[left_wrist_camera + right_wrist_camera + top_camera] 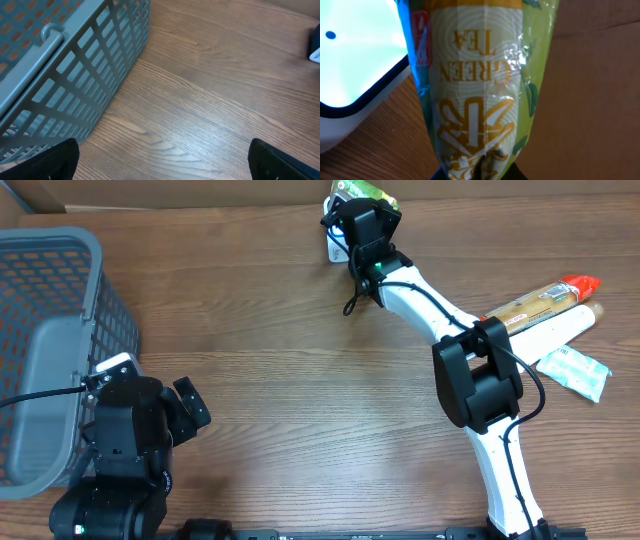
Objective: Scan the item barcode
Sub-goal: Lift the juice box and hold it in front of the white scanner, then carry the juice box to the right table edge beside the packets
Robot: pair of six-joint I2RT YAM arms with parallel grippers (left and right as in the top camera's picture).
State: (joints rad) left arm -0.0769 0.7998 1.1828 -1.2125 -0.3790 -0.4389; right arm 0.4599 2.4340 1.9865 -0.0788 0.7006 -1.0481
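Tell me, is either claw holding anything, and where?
The right claw pinches a green tea packet by one end; the left claw is open and empty.

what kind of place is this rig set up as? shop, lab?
Probably a mock shop checkout on a wooden table: a grey plastic mesh shopping basket, a white scanner with a lit window, and a green-and-yellow green tea packet held beside it.

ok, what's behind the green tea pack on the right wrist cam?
Lit white scanner face at left, wood table under it, brown cardboard at right. The pack hides the rest of the scanner; no barcode shows on this side.
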